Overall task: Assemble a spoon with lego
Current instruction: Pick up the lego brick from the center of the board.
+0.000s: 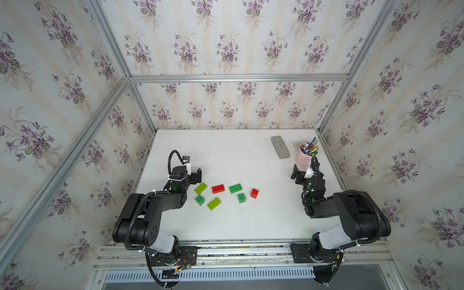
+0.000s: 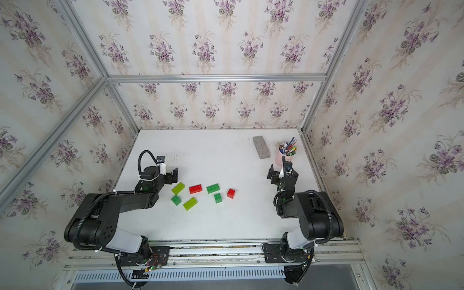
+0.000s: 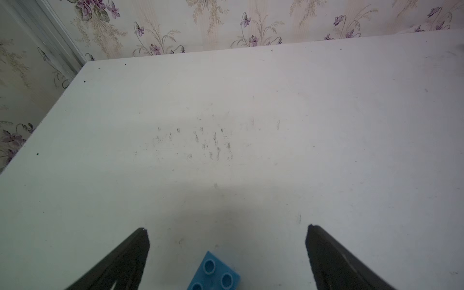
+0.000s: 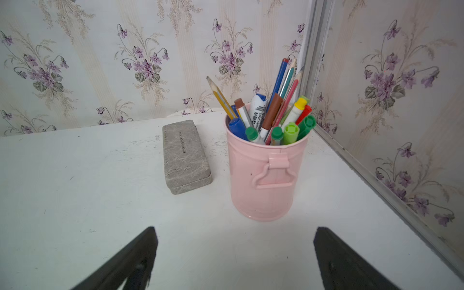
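The lego lies loose on the white table [image 1: 251,221] in both top views: two lime bricks [image 1: 200,188] [image 1: 214,203], a red 2x4 [image 1: 218,188], a dark green 2x4 [image 1: 235,188], two small green bricks [image 1: 199,200] [image 1: 241,197] and a small red one [image 1: 254,193]. No two bricks are joined, and the spoon is out of view. My left gripper [image 1: 197,177] hangs open just behind the lime brick. The left wrist view shows a light blue brick [image 3: 213,273] on the table between its spread fingers [image 3: 140,251]. My right gripper [image 4: 234,228] is open and empty, far right.
A grey rectangular block [image 1: 280,147] lies at the back right. Beside it stands a pink cup of pens [image 1: 305,157], right in front of my right gripper. Flowered walls close the table at the back and both sides.
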Tool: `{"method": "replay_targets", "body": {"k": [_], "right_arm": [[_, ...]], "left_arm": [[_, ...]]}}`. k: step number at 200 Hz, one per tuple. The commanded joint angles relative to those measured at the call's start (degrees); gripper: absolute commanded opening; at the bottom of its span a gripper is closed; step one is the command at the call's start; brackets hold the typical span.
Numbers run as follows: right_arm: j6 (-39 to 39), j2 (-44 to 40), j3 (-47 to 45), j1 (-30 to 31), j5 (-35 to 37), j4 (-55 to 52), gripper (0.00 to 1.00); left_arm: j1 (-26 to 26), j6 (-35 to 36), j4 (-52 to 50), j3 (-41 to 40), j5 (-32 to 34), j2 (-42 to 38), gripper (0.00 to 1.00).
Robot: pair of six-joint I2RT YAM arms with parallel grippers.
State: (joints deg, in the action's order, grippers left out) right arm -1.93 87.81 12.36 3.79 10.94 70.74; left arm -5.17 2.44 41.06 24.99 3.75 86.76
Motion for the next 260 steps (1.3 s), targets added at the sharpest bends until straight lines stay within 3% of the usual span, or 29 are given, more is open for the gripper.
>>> {"method": "replay_targets", "body": {"k": [1,153,184,207,226,260], "right_arm": [[0.18,-0.04,0.12,0.03,0.12,2.03,1.0],[0.17,-0.06,0.12,0.07,0.09,2.04,1.0],[0.17,-0.01,0.09,0.06,0.02,2.16,1.0],[0.09,0.03,0.35,0.0,-0.11,1.68,1.0],[2.37,-2.29,-0.86,0.14,-4.73,3.4,1.0],[9.13,-20.01,8.78,4.44,-9.13,-29.13,1.0]], "left_arm": [[0.05,-0.11,1.51,-0.14,-0.23,-0.18,1.0],[0.13,-0.15,1.44,0.04,-0.36,-0.03,1.0],[-0.31,1.84,1.67,-0.12,-3.1,-1.55,1.0],[-2.81,1.65,-17.98,6.16,0.51,-12.79,1.0],[-3.13,-2.1,-29.52,10.23,-2.35,-19.19,1.0],[-4.85,-6.19,-40.48,11.31,-5.43,-27.42,1.0]]}}
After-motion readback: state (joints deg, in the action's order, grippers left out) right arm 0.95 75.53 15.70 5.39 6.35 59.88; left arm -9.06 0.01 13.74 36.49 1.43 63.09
